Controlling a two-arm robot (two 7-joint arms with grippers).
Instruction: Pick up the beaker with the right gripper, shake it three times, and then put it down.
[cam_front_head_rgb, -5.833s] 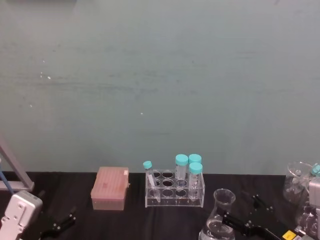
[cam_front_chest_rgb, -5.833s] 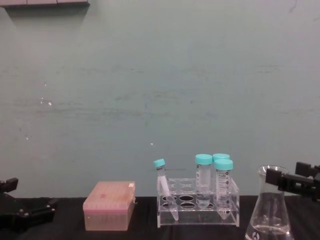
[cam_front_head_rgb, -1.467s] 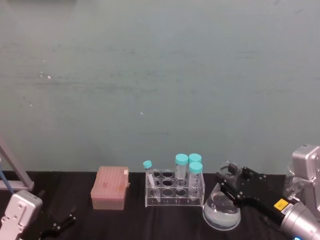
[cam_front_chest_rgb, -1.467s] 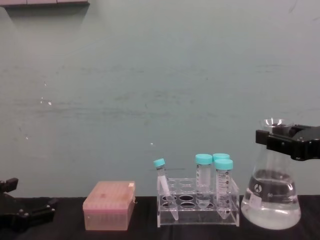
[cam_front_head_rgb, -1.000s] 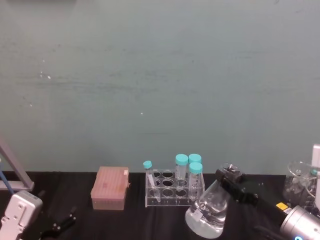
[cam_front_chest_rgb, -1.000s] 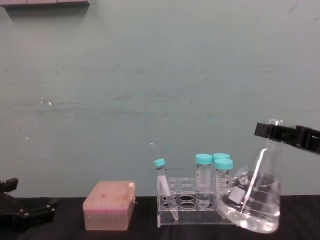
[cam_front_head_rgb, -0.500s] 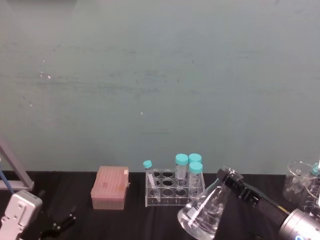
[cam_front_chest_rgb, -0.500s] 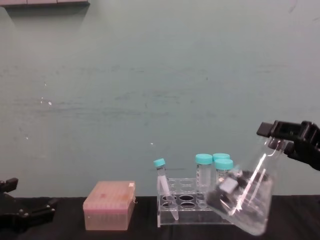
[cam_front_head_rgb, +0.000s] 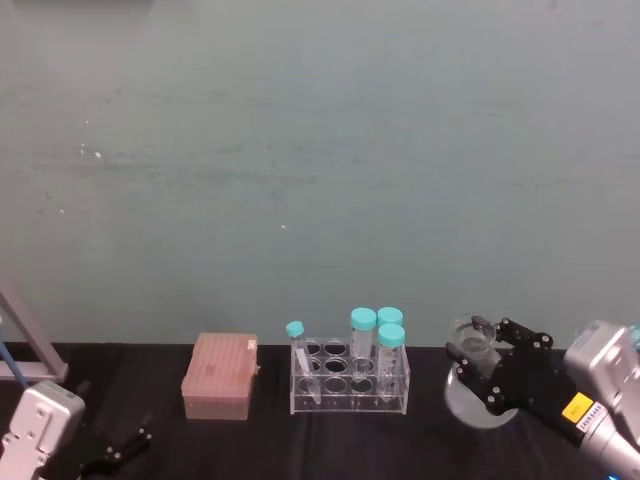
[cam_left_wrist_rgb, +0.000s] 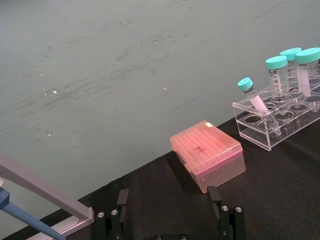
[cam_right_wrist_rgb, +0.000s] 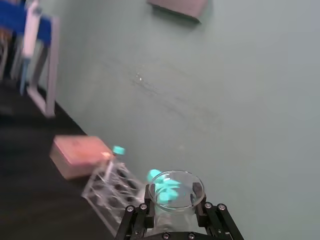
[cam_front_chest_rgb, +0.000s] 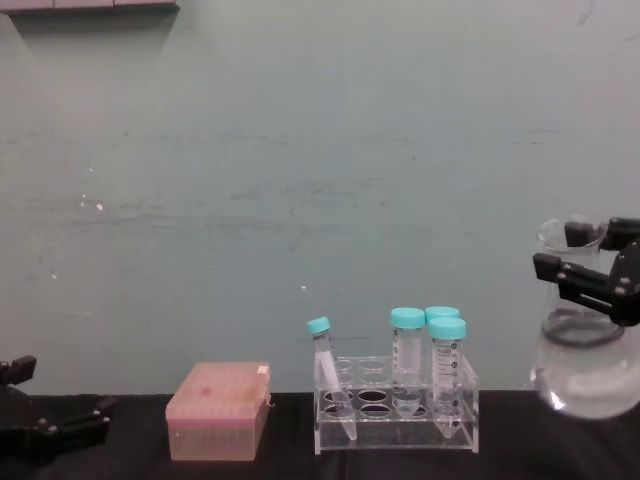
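Observation:
The beaker (cam_front_chest_rgb: 585, 375) is a clear conical flask with liquid in its wide base. It hangs above the black table at the right, to the right of the tube rack (cam_front_chest_rgb: 395, 405). My right gripper (cam_front_chest_rgb: 588, 278), a black claw, is shut on its narrow neck just under the flared rim. In the head view the beaker (cam_front_head_rgb: 470, 345) leans slightly, with the right gripper (cam_front_head_rgb: 490, 378) across its neck. The right wrist view looks down into the beaker's rim (cam_right_wrist_rgb: 176, 189) between the right gripper's fingers (cam_right_wrist_rgb: 134, 220). My left gripper (cam_left_wrist_rgb: 170, 222) rests open and parked low at the left.
A pink tip box (cam_front_head_rgb: 220, 376) sits left of the clear tube rack (cam_front_head_rgb: 350, 380) holding several teal-capped tubes. A pipette stand (cam_front_head_rgb: 25, 345) is at the far left. A teal wall rises close behind the table.
Half a second ago the beaker was tilted with its base swung left toward the rack. It has swung back right and stands nearly upright, higher in the right gripper. The left arm is still.

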